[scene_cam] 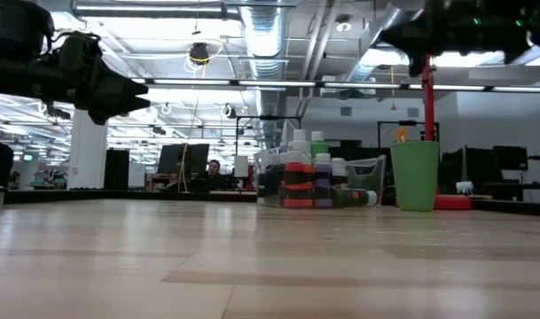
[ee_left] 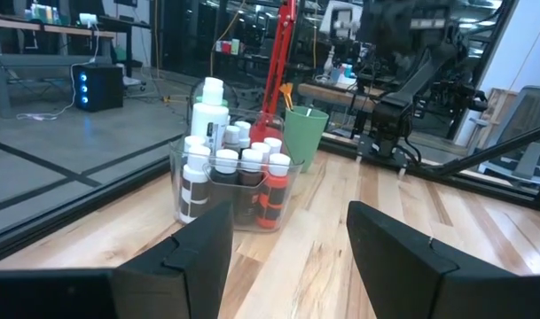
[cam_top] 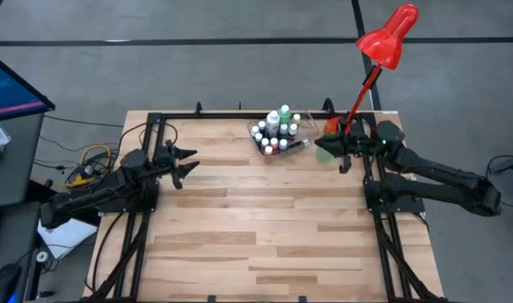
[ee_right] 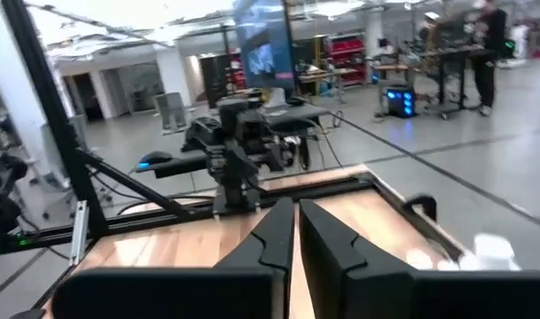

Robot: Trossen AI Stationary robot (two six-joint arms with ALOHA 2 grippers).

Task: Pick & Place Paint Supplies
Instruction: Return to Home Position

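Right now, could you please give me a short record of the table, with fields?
Tray: clear plastic tray at the far edge of the wooden table
Contents: small white-capped paint bottles standing in the tray, with a tall white bottle
Beside tray: green plastic cup, red desk lamp
Left claw: open, empty, raised at the table's left
Right claw: shut, empty, raised near the cup

the left arm (cam_top: 96, 195) and right arm (cam_top: 446, 178) are matte black, built of blocky joints and tapering links, a small green light (cam_top: 382, 141) glows on the right arm's wrist, and the left gripper (ee_left: 292, 239) and right gripper (ee_right: 296, 232) carry angular dark fingers (ee_left: 199, 257) with notched inner edges.
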